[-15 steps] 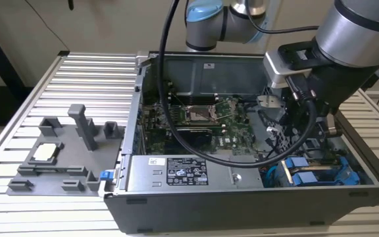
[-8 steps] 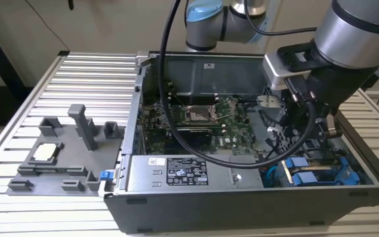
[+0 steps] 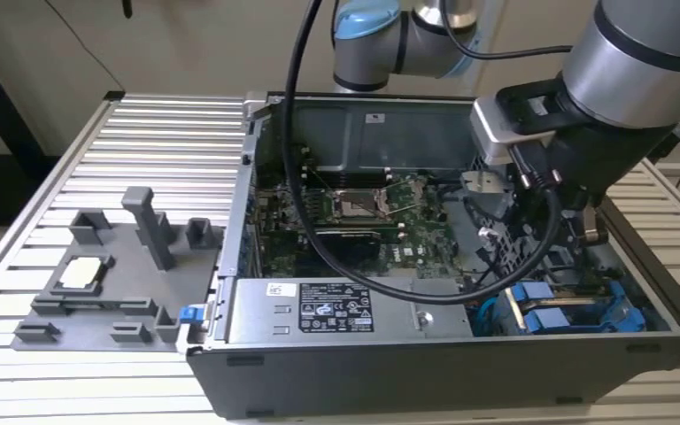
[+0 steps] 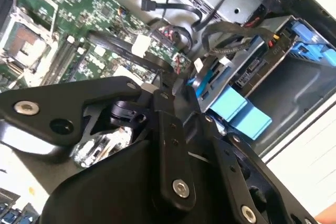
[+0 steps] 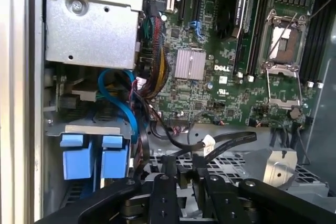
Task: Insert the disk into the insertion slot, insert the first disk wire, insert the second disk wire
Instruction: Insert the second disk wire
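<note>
Hand [image 5: 184, 165] is held over the perforated metal panel [image 5: 247, 162], near the blue-framed disk [image 5: 79, 158]; its grip cannot be told.

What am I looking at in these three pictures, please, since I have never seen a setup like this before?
One robot arm reaches into an open computer case standing on a ribbed metal table. The exterior view comes from a camera off the arm; both wrist views come from cameras riding on it, looking past its black gripper at the green circuit board. Beside the case, on the exterior view's left, lies a grey holder tray. The disk, in its blue carrier, appears to sit already in the insertion slot. I cannot tell whether the gripper holds anything.
</note>
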Robot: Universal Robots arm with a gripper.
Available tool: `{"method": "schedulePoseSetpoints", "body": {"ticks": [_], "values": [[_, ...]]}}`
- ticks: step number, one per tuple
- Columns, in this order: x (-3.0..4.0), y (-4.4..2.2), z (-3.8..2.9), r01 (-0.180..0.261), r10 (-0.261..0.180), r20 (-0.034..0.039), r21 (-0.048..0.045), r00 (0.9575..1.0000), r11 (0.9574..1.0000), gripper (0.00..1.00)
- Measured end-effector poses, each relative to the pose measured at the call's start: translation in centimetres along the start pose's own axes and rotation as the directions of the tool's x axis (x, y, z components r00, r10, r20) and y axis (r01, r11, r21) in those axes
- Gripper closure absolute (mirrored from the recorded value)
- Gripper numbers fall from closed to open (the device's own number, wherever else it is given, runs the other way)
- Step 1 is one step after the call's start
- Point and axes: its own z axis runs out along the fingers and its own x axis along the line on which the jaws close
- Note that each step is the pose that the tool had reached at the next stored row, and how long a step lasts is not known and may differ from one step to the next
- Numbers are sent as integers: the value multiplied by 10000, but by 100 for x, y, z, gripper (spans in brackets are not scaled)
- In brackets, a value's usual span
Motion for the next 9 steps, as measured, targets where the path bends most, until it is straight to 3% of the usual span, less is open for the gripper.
{"method": "schedulePoseSetpoints", "body": {"ticks": [3,4,5,9], "values": [[9,2,-2,-46,41,506,111,9987,9999,79],[15,2,-3,-56,48,618,131,9981,9999,79],[25,3,-4,-60,52,650,135,9979,9999,79],[63,6,-13,-62,53,664,135,9978,9999,84]]}}
